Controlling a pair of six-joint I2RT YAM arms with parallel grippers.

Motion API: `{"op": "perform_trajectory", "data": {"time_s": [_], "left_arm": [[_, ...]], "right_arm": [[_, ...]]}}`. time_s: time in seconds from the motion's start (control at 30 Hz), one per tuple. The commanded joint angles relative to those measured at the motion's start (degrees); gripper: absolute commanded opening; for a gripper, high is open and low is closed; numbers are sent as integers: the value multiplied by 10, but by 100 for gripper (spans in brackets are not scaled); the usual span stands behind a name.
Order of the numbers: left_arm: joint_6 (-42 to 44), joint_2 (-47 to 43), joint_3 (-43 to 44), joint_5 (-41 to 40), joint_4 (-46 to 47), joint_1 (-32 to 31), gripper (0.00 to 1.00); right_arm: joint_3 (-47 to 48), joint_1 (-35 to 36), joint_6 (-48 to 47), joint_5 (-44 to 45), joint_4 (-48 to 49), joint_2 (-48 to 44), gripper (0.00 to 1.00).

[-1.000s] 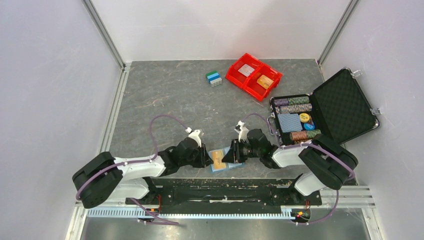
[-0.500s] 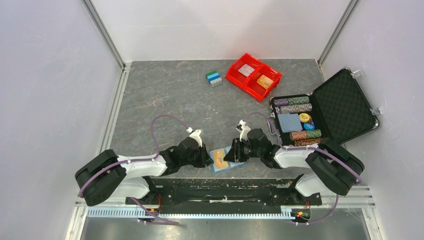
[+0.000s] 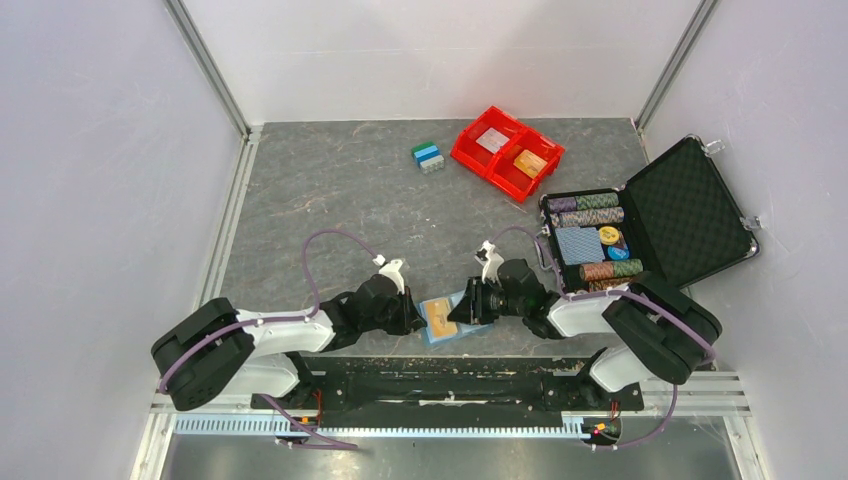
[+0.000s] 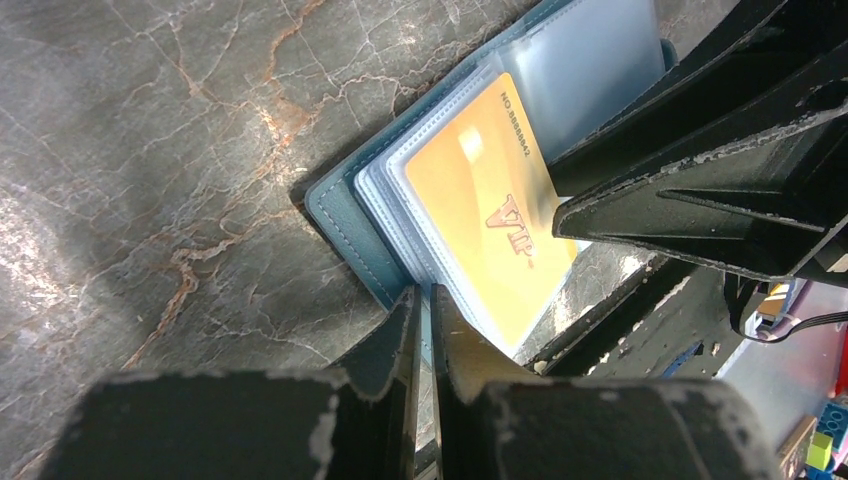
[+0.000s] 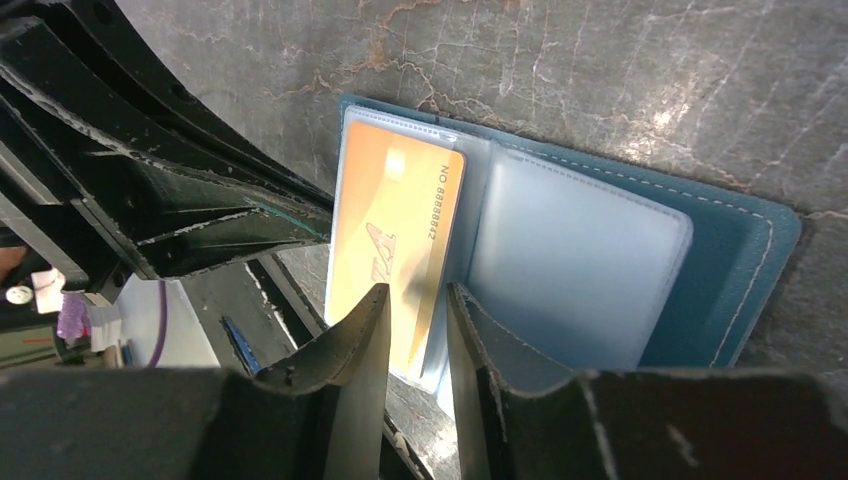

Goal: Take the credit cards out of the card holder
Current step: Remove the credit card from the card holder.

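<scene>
The light-blue card holder (image 3: 450, 320) lies spread open on the table near the front edge, between my two grippers. An orange card (image 5: 395, 255) marked VIP sits in its left sleeve and also shows in the left wrist view (image 4: 490, 210). The right panel (image 5: 575, 260) looks whitish-grey under frosted plastic; I cannot tell whether that is a card. My left gripper (image 4: 422, 300) is shut, its tips on the holder's edge (image 4: 345, 215). My right gripper (image 5: 418, 300) is narrowly open, its tips over the orange card's near edge by the fold.
A red two-compartment bin (image 3: 507, 152) at the back holds a whitish card and an orange one. An open black case (image 3: 690, 205) with poker chips and a blue deck stands at the right. A small blue-green block (image 3: 427, 156) lies beside the bin.
Both grippers stay at the holder. The right gripper has shifted slightly to the right; the holder has barely moved.
</scene>
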Motion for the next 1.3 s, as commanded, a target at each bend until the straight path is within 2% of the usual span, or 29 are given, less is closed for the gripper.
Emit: {"op": "perform_trajectory", "data": {"time_s": [0.0, 0.23, 0.5, 0.83, 1.27], "left_arm": [[-12, 22, -6, 13, -20, -3, 13], [-10, 22, -7, 6, -29, -3, 13], [-4, 29, 2, -20, -71, -3, 14], [2, 32, 7, -29, -88, -3, 13], [4, 29, 15, -27, -95, -3, 14]], "right_arm": [[-22, 4, 40, -40, 87, 16, 27], [-37, -9, 42, -30, 93, -3, 0], [-38, -37, -4, -13, 8, -36, 0], [-44, -75, -35, -51, -16, -59, 0], [-45, -129, -68, -51, -93, -133, 0]]}}
